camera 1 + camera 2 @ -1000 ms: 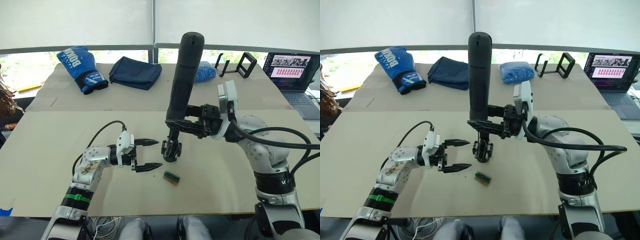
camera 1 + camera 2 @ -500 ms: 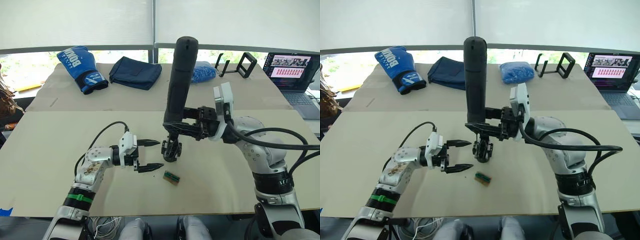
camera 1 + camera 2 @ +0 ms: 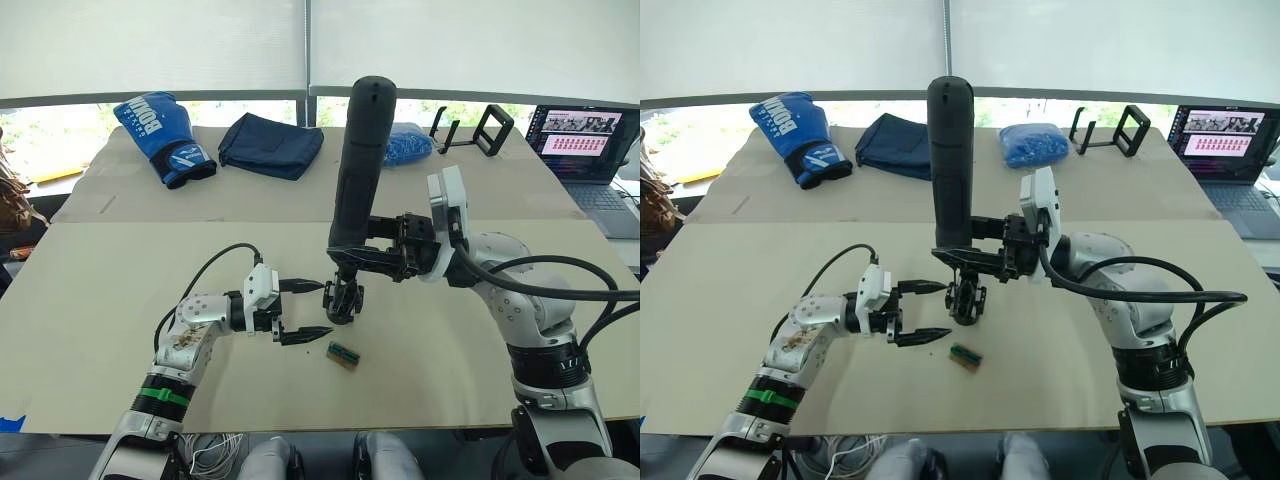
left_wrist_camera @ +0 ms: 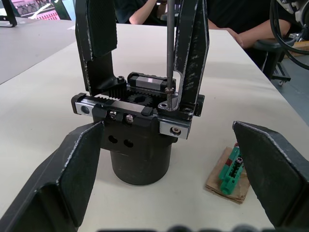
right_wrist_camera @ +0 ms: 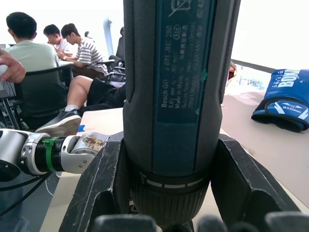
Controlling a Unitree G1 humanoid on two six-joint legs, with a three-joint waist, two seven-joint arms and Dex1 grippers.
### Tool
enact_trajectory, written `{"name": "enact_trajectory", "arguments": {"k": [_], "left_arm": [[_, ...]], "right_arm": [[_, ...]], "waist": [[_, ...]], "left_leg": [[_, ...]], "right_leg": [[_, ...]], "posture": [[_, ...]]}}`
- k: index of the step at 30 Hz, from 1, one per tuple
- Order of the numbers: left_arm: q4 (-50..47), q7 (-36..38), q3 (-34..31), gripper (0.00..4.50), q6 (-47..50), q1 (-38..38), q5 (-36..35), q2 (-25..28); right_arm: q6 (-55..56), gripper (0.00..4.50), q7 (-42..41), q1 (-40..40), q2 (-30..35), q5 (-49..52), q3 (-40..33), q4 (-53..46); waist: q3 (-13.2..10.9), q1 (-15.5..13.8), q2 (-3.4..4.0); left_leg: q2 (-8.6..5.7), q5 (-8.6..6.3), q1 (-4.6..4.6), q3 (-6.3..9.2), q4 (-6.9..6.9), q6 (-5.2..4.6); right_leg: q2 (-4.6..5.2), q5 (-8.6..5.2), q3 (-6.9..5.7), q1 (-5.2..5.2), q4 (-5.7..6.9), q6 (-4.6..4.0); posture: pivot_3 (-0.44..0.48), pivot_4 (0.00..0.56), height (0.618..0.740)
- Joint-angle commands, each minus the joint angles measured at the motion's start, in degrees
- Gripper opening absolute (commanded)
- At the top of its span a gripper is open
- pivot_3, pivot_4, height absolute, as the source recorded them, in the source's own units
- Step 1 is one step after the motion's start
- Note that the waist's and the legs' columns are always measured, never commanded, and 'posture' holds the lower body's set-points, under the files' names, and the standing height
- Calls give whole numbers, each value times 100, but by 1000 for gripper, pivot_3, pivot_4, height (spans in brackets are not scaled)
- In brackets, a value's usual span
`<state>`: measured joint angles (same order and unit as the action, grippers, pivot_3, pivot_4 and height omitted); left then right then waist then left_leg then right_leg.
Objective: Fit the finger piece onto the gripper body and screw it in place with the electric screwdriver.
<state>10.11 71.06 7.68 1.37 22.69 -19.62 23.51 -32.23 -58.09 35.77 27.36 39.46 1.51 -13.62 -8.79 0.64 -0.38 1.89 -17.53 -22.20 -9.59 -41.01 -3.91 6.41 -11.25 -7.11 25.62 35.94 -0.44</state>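
Observation:
The gripper body (image 4: 140, 145), a stubby black cylinder with a metal mechanism on top, stands on the table (image 3: 450, 350) with two black fingers upright on it. The finger piece (image 4: 193, 43) is the one beside the bit. The electric screwdriver (image 3: 360, 160) stands nearly upright over the body, its thin bit (image 4: 169, 43) resting on a screw at that finger's base. My right gripper (image 3: 362, 255) is shut on the screwdriver's lower end (image 5: 176, 96). My left gripper (image 3: 327, 308) is open just left of the body, one finger (image 4: 72, 179) on each side of it, not touching.
A small green part on a brown card (image 3: 343, 355) lies just in front of the body. Along the far edge are a blue boxing glove (image 3: 160, 135), a navy pouch (image 3: 270, 145), a blue bag (image 3: 405, 145), black stands (image 3: 475, 128) and a laptop (image 3: 585, 140). People sit beyond the table.
My left gripper has moved right, closer to the gripper body, still open. The screwdriver shifted slightly left and straightened, then stayed on the body.

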Motion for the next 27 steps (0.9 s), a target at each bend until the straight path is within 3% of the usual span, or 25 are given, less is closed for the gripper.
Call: {"name": "enact_trajectory", "arguments": {"k": [1,27], "left_arm": [[-64,-6,-4,4500,-75,90,-19,-27],[-139,-40,14,4500,-25,76,-32,-31]], "right_arm": [[87,1907,-11,207,44,176,-241,-198],[66,1907,-79,226,111,157,-245,-154]], "waist": [[0,0,0],[0,-1,0]], "left_leg": [[0,0,0,0,0,0],[0,0,0,0,0,0]], "right_leg": [[0,0,0,0,0,0],[0,0,0,0,0,0]], "posture": [[0,150,740],[0,150,740]]}}
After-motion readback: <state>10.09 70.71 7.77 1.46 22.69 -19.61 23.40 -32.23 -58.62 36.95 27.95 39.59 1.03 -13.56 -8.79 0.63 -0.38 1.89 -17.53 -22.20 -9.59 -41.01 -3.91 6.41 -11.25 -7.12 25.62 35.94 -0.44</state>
